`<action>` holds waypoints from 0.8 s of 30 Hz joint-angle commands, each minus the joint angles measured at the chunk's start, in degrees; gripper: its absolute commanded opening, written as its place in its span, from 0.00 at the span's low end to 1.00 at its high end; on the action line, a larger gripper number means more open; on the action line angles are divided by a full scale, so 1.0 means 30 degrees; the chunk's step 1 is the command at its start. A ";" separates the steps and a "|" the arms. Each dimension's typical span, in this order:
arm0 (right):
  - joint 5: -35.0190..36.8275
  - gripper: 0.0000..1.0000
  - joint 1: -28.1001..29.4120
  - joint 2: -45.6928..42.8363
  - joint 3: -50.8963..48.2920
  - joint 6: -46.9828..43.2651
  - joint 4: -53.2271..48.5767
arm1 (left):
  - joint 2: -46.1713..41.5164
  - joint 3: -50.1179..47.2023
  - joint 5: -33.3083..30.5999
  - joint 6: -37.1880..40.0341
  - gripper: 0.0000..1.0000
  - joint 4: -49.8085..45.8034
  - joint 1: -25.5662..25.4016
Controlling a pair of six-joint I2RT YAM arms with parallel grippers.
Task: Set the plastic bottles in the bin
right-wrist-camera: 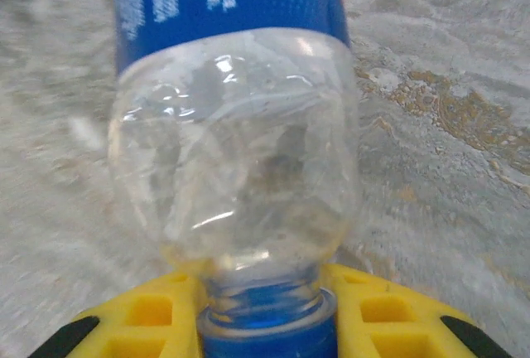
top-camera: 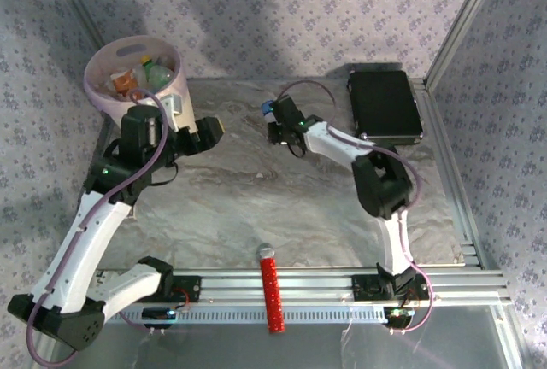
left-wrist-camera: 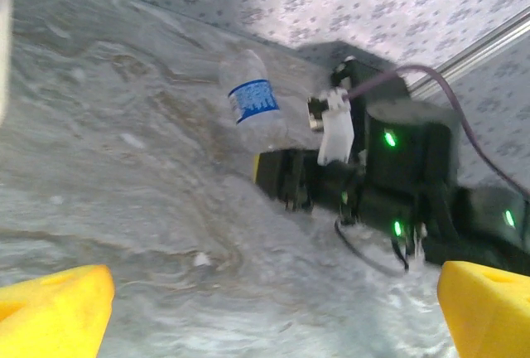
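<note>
**Top external view.** The bin (top-camera: 101,96) stands at the far left corner of the table (top-camera: 282,215), with several plastic bottles (top-camera: 141,74) already lying jumbled inside it. The left gripper (top-camera: 210,130) hangs just to the right of the bin, level with its near wall. Farther right of the bin, well apart from it, the right gripper (top-camera: 273,123) holds a clear bottle (top-camera: 268,110) with a blue label. The bottle's long axis runs from the fingers toward the far edge, leaning slightly back toward the bin. A flat black case (top-camera: 385,104) lies far to the right of the bin. A red ribbed cylinder (top-camera: 271,288) rests on the near rail.

**Left wrist view.** The left gripper (left-wrist-camera: 269,316) has its yellow fingertips (left-wrist-camera: 50,308) at the two lower corners, spread wide with nothing between them. Beyond them the clear bottle (left-wrist-camera: 252,105) slants with its base up and to the left. Its other end is sunk into the black right gripper (left-wrist-camera: 286,177). I cannot tell whether the bottle touches the table (left-wrist-camera: 124,209).

**Right wrist view.** The clear bottle (right-wrist-camera: 236,167) points straight away from the camera, with its label at the far end. Its blue cap (right-wrist-camera: 269,337) is nearest, and the right gripper (right-wrist-camera: 269,325) has clamped its yellow fingers (right-wrist-camera: 141,316) on the neck and cap.
</note>
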 commanded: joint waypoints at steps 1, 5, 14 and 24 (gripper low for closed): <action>-0.0578 0.29 0.0943 -0.3276 -0.3195 -0.1010 0.4088 | -0.0461 -0.1132 0.1651 -0.2779 1.00 0.4714 -0.0221; -0.2023 0.28 0.1743 -0.6433 -0.7256 -0.0817 0.6992 | 0.0164 -0.2669 0.2652 -0.4609 1.00 0.7901 -0.1114; -0.1409 0.28 0.3811 -1.0369 -1.0330 -0.0943 0.8360 | 0.1624 -0.3074 0.1408 -0.4618 1.00 0.8740 -0.2216; -0.1037 0.28 0.4658 -1.2770 -1.1540 -0.0590 0.8251 | 0.3297 -0.2862 0.0403 -0.4393 1.00 0.9315 -0.3167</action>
